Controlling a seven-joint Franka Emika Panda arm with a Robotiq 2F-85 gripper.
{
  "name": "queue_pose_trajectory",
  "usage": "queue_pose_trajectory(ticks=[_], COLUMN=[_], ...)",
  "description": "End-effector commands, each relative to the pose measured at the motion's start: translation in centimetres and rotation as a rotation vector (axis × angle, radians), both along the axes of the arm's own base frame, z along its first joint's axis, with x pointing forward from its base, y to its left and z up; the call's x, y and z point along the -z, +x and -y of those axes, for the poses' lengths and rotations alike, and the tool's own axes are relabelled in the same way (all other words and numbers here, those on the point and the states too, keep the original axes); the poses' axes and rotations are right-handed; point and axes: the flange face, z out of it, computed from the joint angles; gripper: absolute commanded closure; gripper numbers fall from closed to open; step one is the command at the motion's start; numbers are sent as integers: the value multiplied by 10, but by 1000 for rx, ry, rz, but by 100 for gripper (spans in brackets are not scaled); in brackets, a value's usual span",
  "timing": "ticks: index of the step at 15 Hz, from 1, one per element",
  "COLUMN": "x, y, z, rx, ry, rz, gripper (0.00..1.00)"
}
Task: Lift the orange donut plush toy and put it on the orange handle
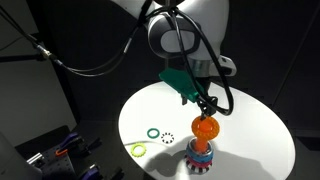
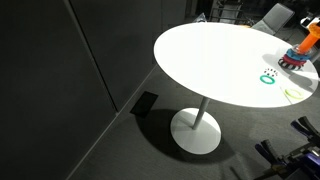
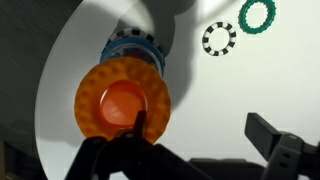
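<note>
In the wrist view the gripper point(image 3: 195, 132) is seen spread wide. One fingertip point(image 3: 140, 122) lies across the near rim of the thick, soft orange donut plush toy point(image 3: 95, 100) and the other stands well apart, so nothing is pinched between them; contact at that rim cannot be told. The toy is centred over the round base of blue and red stacked rings point(image 3: 130, 50). The brighter disc in its hole is judged to be the rounded top of the orange handle point(image 3: 123, 102). The toy is judged light, made of plush, with a soft surface. Hold is best taken across one side of the ring, with the hole left free. A thin dark-green ring point(image 3: 257, 15) and a black-and-white dotted ring point(image 3: 219, 39) lie apart on the white round surface point(image 3: 200, 100).
</note>
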Motion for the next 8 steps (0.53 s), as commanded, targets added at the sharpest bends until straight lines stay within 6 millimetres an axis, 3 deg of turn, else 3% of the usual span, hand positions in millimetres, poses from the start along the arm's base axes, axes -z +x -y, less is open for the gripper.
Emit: queue_pose_trajectory(ticks=[1, 8], x=[3, 5], y=[-2, -2], z=[0, 5], rx=[-18, -5], ry=[21, 21], rz=[5, -3], gripper=[0, 0])
